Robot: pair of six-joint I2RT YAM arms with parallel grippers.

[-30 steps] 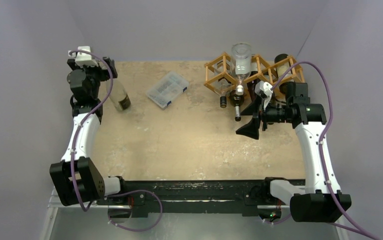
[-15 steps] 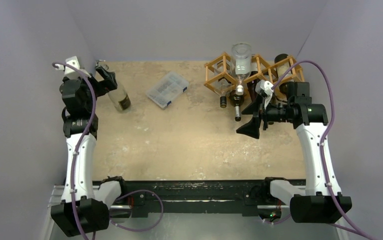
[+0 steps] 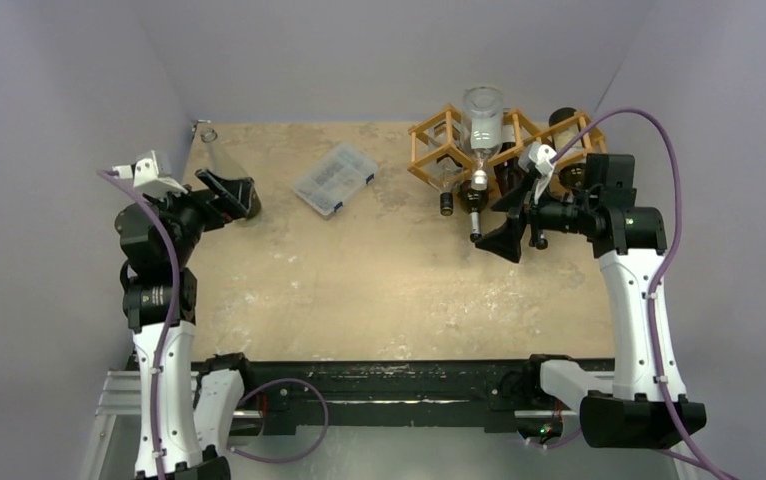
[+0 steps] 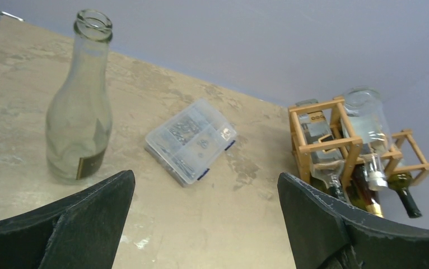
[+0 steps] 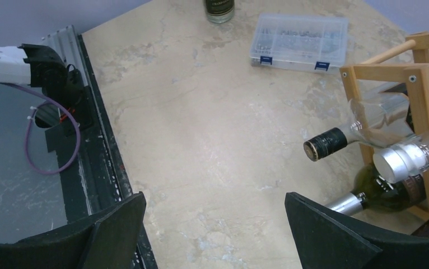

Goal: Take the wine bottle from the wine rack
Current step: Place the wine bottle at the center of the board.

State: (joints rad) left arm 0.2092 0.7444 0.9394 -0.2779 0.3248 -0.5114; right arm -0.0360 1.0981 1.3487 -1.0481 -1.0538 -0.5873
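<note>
Beige marbled table point(image 3: 359, 290), lavender-grey walls point(image 3: 379, 50) on three sides. Nearest you, a black rail point(image 3: 379, 380) runs along the near edge with both arm bases on it.

Left gripper point(image 3: 231, 195) point(image 4: 201, 224) hangs over the far-left part of the table. Its jaws are spread wide and there's nothing between them; the wrist view shows only bare tabletop in the gap.

Right gripper point(image 3: 509, 222) point(image 5: 212, 235) sits just on the near side of the wine rack point(image 3: 439, 140). It's equally wide and holds nothing. The bottle necks are ahead and to its right, not touching.

Mid-table you've got a clear plastic box point(image 3: 333, 178) with blue latches, lid closed. It lies flat between the two grippers, well apart from both.

Wine bottle point(image 4: 80, 112) is clear glass with an open mouth and a dark label low on the body. It stands upright on the table at the far-left corner, off the rack and well apart from it. It's just beyond the left gripper, ahead-left of the gap. The wrist view shows it clear of the fingers.

Rack is far right, close to the back wall, and at least five bottles are on it, including:
- Silver-capped bottle point(image 3: 482, 125): clear, lies on top between two cells, neck toward you.
- Black-capped bottle point(image 5: 330, 140): clear, in the left cell.
- Green bottle point(image 5: 380, 196): low down, silver foil neck pointing out.
- Dark bottle point(image 3: 564, 125): right-end cell, mostly hidden by the arm.
</note>
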